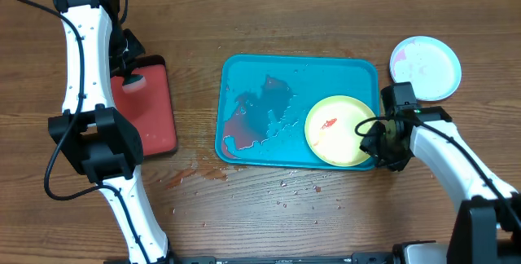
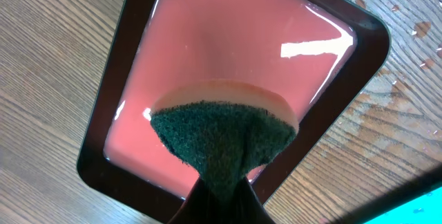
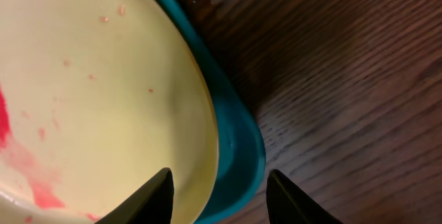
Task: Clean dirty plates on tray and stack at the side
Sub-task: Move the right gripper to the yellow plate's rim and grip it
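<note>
One yellow-green plate (image 3: 103, 99) has its rim between the parted right gripper (image 3: 219, 182).

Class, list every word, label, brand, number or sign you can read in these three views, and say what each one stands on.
None: no view shows any readable text.
The turquoise rectangular plastic tray, the yellow-green round plastic plate, the light blue-rimmed round plastic plate, the black-rimmed red tray and the green-and-tan sponge all carry no lettering, labels or numbers.
</note>
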You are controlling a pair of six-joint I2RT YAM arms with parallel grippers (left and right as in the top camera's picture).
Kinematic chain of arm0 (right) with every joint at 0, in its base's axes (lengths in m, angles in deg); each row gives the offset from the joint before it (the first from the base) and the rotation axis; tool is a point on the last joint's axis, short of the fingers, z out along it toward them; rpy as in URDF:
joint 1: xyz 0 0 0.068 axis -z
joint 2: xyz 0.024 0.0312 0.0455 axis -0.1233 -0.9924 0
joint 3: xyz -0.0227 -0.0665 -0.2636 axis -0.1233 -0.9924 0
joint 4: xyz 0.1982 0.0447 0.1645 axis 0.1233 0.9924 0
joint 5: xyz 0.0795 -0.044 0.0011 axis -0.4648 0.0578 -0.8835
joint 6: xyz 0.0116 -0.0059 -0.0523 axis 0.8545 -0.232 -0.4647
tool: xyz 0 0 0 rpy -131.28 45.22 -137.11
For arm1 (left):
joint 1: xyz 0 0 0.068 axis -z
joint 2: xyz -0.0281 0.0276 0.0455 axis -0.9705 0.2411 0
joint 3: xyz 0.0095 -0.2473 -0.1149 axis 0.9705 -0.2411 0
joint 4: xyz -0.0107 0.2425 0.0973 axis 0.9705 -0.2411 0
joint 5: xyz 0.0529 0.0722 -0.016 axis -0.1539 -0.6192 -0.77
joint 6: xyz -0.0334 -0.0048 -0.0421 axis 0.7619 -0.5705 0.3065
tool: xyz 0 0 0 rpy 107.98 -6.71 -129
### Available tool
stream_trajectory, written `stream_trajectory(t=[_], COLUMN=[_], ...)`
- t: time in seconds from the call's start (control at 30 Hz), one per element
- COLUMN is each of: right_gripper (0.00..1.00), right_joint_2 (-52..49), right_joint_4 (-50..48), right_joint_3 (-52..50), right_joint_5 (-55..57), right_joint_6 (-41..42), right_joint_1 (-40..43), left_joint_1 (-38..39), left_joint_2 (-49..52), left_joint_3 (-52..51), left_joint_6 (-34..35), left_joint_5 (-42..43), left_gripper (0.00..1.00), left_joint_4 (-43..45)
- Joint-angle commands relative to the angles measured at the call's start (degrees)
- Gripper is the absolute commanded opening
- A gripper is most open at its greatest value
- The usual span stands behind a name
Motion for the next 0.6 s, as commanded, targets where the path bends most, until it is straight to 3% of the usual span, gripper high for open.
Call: stream_trajectory(t=[0.0,0.1,0.5,0.57], right_gripper=[0.45,0.41,0.40,0.33], right_joint_2=[-1.9,-2.3,-2.4,-2.4], right_joint_4=[-1.7,-3.1,-6.3,-8.4], right_joint_3=[-0.1,-0.1,-3.1,-4.4], right_joint_5=[-0.1,-2.2,-2.0,-2.0], right_joint_6=[1.7,1.7,1.7,1.7], right_joint_1=[-0.1,-0.1,-0.1,-0.1], left_joint_1=[0.1,0.1,0.1,0.1], left_joint_2=[-1.3,-1.3,-1.3,-1.3], left_joint_3=[-0.2,-0.2,-0.2,-0.2], left_joint_6=[-1.4,-1.4,-1.4,-1.4], left_joint_5=[0.3,0.3,0.3,0.3], left_gripper=[0.04,0.04,0.04,0.04], left_joint_4=[0.3,0.4,0.5,0.6])
